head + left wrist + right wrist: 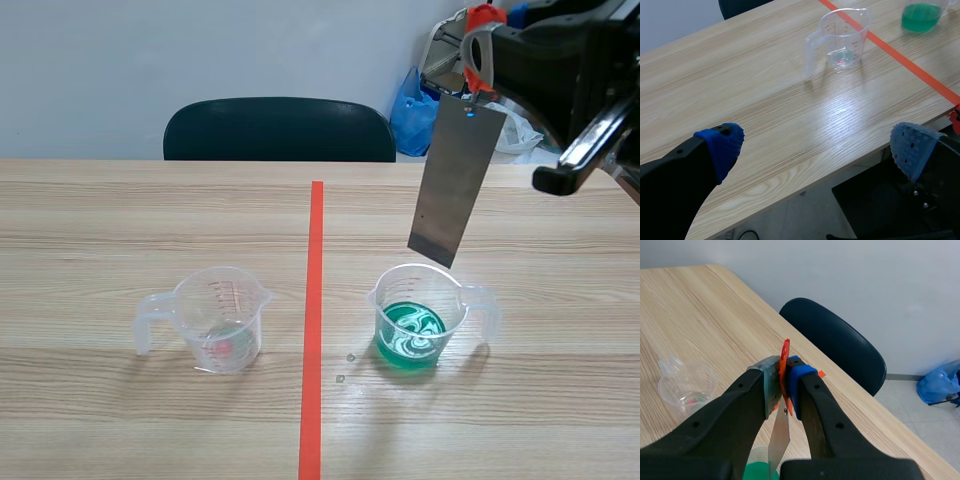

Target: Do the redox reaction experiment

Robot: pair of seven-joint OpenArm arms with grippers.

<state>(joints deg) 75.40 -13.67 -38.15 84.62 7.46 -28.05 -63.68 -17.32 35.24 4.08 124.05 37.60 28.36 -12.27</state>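
My right gripper (480, 62) is raised at the upper right, shut on an orange clip (483, 22) from which a grey metal sheet (455, 180) hangs. The sheet's lower edge hovers just above a clear cup of green liquid (418, 318), right of the tape line. In the right wrist view the orange clip (784, 371) sits pinched in the right gripper (783, 385), with the sheet (780, 440) dropping toward the green liquid (756, 472). A second clear cup (218, 320) with a small red bit inside stands on the left. My left gripper (817, 145) is open, off the table's near edge, far from that cup (842, 37).
An orange-red tape line (313, 320) runs between the two cups. A dark chair (278, 130) stands behind the table, and a blue bag (412, 110) lies beyond its far right. The green cup (921, 12) shows past the tape in the left wrist view.
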